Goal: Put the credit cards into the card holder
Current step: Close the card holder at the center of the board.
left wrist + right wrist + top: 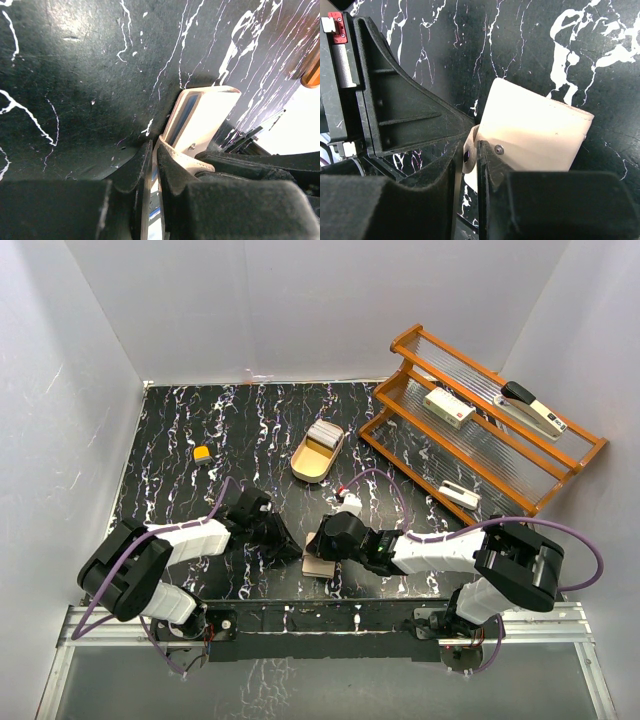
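Here, the left end effector [154,148] clamps an edge of the tan leather folding card holder [202,120]; the right end effector [468,150] pinches its snap tab [473,136], just ahead, on the black marbled desk [250,430].

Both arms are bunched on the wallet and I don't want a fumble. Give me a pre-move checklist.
1. Left gripper pinching the card holder by a thin edge: ok.
2. Right gripper closed on the closure tab: ok.
3. Holder's slots spread wide enough for a card: cannot tell.
4. Credit cards lying uncovered in the gold oval tray: ok.
5. A gripper free to fetch a card: not ok, both hold the holder.
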Tool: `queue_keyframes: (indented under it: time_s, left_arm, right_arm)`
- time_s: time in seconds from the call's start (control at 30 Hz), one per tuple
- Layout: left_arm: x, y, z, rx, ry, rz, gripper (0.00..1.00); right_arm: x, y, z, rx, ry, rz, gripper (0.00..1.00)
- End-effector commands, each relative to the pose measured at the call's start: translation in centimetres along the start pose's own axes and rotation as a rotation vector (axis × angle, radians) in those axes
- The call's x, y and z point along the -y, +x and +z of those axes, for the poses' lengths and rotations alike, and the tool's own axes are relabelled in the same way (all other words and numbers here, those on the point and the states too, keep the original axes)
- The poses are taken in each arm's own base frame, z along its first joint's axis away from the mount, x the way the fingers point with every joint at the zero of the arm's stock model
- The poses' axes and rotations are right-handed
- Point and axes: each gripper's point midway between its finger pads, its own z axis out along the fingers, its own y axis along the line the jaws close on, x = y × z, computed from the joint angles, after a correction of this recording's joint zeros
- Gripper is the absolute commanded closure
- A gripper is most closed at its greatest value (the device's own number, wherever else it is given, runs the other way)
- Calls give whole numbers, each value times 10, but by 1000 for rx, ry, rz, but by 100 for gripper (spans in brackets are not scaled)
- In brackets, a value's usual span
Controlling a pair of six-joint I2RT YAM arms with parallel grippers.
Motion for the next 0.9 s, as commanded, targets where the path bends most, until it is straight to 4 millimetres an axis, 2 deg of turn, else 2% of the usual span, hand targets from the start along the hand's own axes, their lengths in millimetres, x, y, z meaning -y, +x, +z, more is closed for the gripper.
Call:
queue_keyframes:
  time_s: [0.0, 0.17, 0.3, 0.47, 0.57, 0.67, 0.87]
  left_arm:
    - [5, 1, -1, -5, 9, 14, 92]
    - [7, 0, -4, 10, 7, 13, 92]
    - [11, -6, -9, 33, -6, 19, 90]
    - [32, -16, -17, 74, 59, 56, 80]
    - [42, -23, -14, 91, 89, 88, 78]
    - [43, -26, -6, 70, 73, 126, 75]
    - [56, -27, 7, 11, 119, 184, 71]
  right_arm:
    - [-12, -15, -5, 60, -36, 1, 87]
    - [-1, -14, -5, 55, 6, -25, 100]
    - [6, -17, -8, 67, 34, -47, 100]
    - [7, -20, -10, 74, 33, -66, 100]
    - [9, -19, -9, 74, 37, -71, 100]
    - [12, -18, -6, 68, 44, -77, 100]
    - [15, -18, -6, 67, 48, -82, 100]
